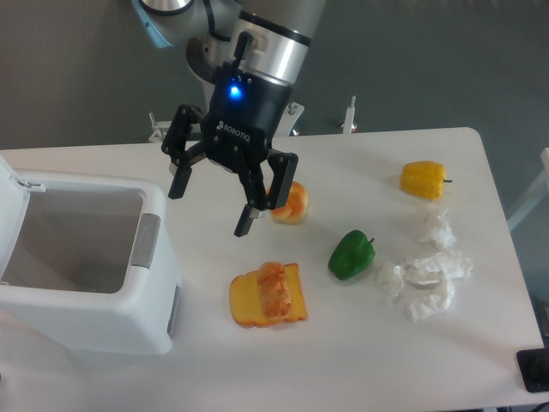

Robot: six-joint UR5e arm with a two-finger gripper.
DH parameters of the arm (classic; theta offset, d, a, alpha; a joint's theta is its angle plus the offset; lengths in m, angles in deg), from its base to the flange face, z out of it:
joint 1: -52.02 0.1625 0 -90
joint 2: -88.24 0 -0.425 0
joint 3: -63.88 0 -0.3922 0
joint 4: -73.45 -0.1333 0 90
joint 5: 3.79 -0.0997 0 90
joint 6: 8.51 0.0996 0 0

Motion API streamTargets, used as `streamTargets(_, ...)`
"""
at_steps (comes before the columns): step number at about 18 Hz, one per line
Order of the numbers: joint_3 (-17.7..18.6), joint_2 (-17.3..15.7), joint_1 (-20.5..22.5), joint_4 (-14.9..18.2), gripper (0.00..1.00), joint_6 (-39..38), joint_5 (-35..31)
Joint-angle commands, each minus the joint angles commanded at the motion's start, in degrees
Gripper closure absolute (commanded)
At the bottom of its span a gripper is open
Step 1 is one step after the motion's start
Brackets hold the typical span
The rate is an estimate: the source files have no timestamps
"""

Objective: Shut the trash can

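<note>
Your gripper (212, 199) hangs above the table (360, 343) with its fingers spread wide and nothing between them, tilted toward the left, which suits a move at the bin rather than a grab at the food. The trash can (86, 266) sits at the left edge, its mouth open and its lid (10, 184) standing up at the far left, so closing is not yet done. You see only a sliver of that lid; the frame cuts off the rest, but the hinge shows. A finger partly covers the orange piece (292, 202), and what it is stays unclear.
</note>
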Motion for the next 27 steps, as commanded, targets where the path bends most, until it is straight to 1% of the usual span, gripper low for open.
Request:
streamTargets(1, 0.35, -0.62, -0.09, 0.0, 0.0, -0.44, -1.05)
streamTargets(3, 0.45, -0.89, -0.87, 0.0, 0.0, -3.32, -0.54)
streamTargets(5, -0.08, -1.15, -1.84, -0.09, 0.0, -12.53, -0.1)
streamTargets(6, -0.52, -0.98, -2.2, -0.17, 0.0, -15.53, 0.16)
streamTargets(9, -1.14, -0.54, -5.18, -0.26, 0.0, -16.53, 1.66)
streamTargets(11, -1.75, -0.8, -6.85, -0.26, 0.0, -17.49, 1.84)
streamTargets(13, -1.75, -1.68, -9.92, -0.17, 0.0, -21.08, 2.27)
streamTargets(15, -2.19, -2.91, -10.9, -0.26, 0.0, -24.16, 2.54)
streamTargets(18, -2.54, -3.44, -14.49, -0.26, 0.0, -25.31, 4.99)
streamTargets(20, -2.72, -3.97, -16.34, -0.17, 0.0, -27.77, 6.48)
streamTargets(27, -4.3, -3.44, -19.42, -0.44, 0.0, -27.25, 11.06)
